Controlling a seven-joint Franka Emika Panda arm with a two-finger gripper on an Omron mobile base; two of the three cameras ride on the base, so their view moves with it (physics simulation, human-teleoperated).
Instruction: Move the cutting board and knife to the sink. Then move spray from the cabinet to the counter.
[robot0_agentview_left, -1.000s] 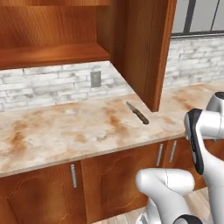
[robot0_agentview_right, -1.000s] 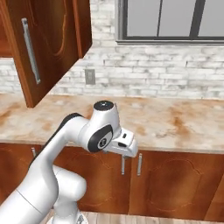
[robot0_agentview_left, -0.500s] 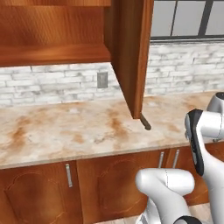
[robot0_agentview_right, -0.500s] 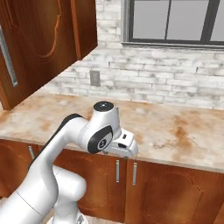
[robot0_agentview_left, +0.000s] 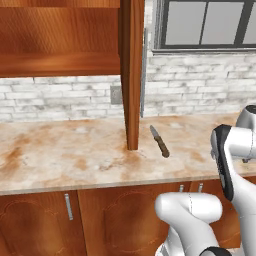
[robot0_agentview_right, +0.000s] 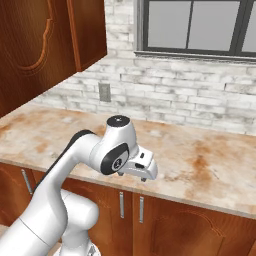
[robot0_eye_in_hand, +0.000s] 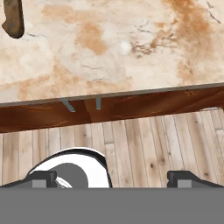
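A: Two fingers (robot0_eye_in_hand: 43, 176) spread wide at the bottom of the hand view, with nothing between them. Released, grasping nothing.

B: Agreed. Hanging above the plank floor (robot0_eye_in_hand: 153, 144), just out from the front edge of the worktop (robot0_eye_in_hand: 109, 43). In the right base view, hand (robot0_agentview_right: 141, 168) carried level with that edge, in front of the low cabinets (robot0_agentview_right: 200, 225).

A: And the knife (robot0_agentview_left: 160, 141)?

B: Flat on the worktop, well apart from the fingers. Brown handle toward the front edge, blade toward the wall. Rounded handle end caught in the top left corner of the hand view.

A: Close to the cabinet (robot0_agentview_left: 60, 45)?

B: Just right of its open door (robot0_agentview_left: 131, 75), seen edge-on in the left base view. Near the door's lower corner, not touching it as far as can be told. Long silver bar handle (robot0_agentview_left: 145, 70) on the door's far side.

A: Inside the cabinet?

B: Reddish plank shelf in view, contents impossible to tell from this angle.

A: Farther back?

B: White brick wall with an outlet (robot0_agentview_left: 116, 95), then a dark-framed window (robot0_agentview_left: 210, 25) above the worktop on the right.
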